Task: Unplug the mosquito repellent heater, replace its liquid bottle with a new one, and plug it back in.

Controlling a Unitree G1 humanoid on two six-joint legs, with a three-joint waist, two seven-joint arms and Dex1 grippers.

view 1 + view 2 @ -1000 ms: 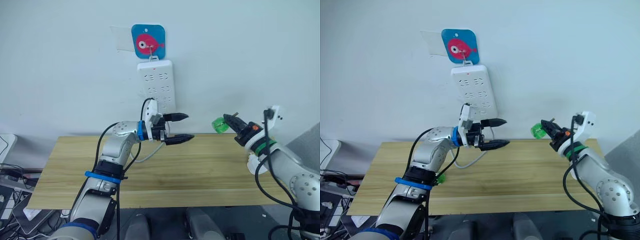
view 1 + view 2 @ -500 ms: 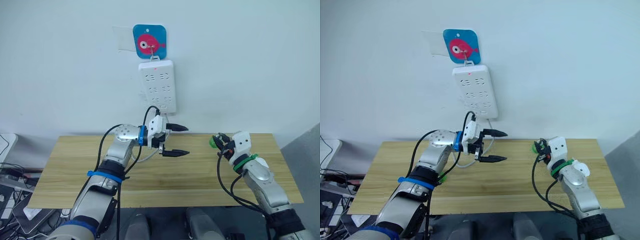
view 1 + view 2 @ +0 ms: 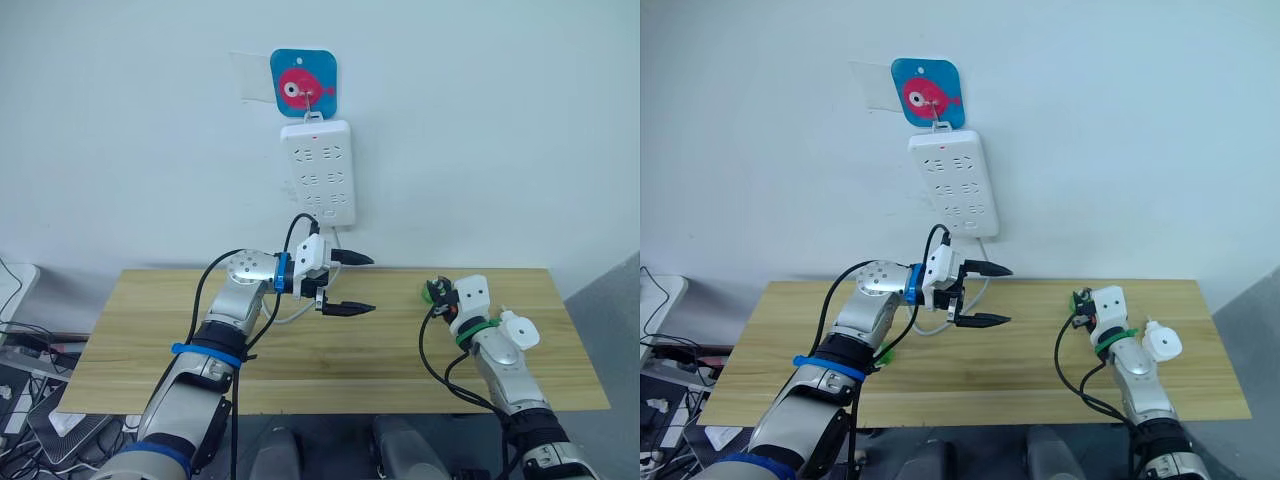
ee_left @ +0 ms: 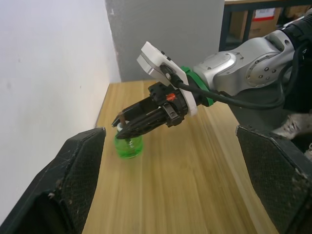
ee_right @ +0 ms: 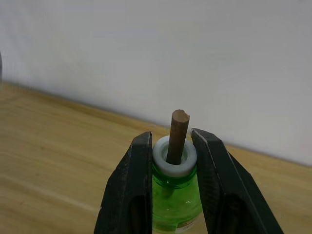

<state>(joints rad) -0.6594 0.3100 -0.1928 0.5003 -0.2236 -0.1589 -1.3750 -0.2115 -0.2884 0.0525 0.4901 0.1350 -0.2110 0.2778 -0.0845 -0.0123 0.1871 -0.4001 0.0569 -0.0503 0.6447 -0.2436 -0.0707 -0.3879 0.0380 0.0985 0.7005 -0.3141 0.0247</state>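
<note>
My right tool [image 5: 170,161] is clamped on the neck of the green bottle [image 5: 174,202], which is just above the worktop [image 3: 400,340] near the wall. My left tool [image 3: 358,283] hangs w/ fingers wide apart, under the power strip [image 3: 319,170].

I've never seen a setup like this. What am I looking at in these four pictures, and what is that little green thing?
It is a two-armed robot at a wooden table. Two pictures come from cameras in its head, looking down over both arms. The other two come from cameras on each wrist, looking along that arm's two black fingers.

The left gripper is open, holding nothing, above the table. The right gripper is closed on the white neck of a small green bottle with a brown wick sticking up, which is just above the table near the wall. On the wall hangs a white power strip, under a blue fish hook.
</note>
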